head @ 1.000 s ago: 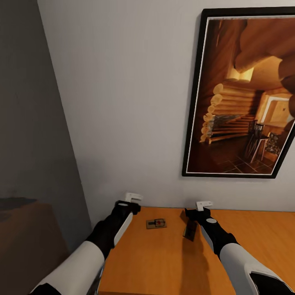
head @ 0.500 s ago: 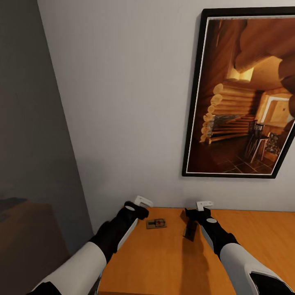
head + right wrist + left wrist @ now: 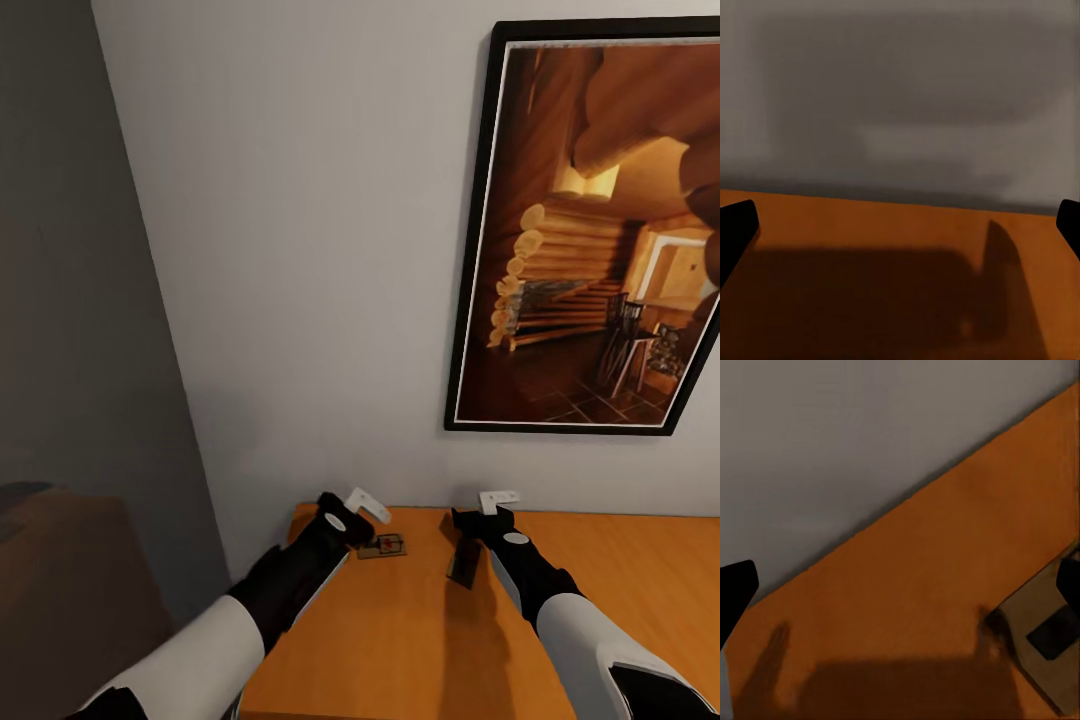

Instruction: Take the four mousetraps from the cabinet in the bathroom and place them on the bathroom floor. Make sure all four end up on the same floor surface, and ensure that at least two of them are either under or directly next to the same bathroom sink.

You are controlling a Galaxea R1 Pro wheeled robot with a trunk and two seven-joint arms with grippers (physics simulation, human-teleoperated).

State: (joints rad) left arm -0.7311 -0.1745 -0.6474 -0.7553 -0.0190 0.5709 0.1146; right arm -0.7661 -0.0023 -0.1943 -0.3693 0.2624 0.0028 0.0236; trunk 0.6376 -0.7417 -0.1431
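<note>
One mousetrap (image 3: pixel 389 546), a small dark-brown slab with a red spot and metal parts, lies flat on the orange-brown cabinet top (image 3: pixel 400 640) near the wall. My left gripper (image 3: pixel 358 528) is open right at its left end and covers part of it. In the left wrist view the mousetrap (image 3: pixel 1048 643) lies beside one dark finger (image 3: pixel 1069 583), with the other finger (image 3: pixel 735 594) far across. My right gripper (image 3: pixel 466 526) hovers open over the top further right, with nothing between its fingers (image 3: pixel 735 229). Under it stands a dark narrow piece (image 3: pixel 462 565); I cannot tell what that is.
A large black-framed picture (image 3: pixel 590 230) of a log cabin hangs on the pale wall behind the cabinet. The cabinet's left edge (image 3: pixel 275 640) runs under my left forearm. A darker side wall (image 3: pixel 70 300) and a brown surface (image 3: pixel 60 600) lie to the left.
My left gripper has moved right along the wall to the mousetrap and now overlaps its left end. The right arm and the mousetrap have stayed put.
</note>
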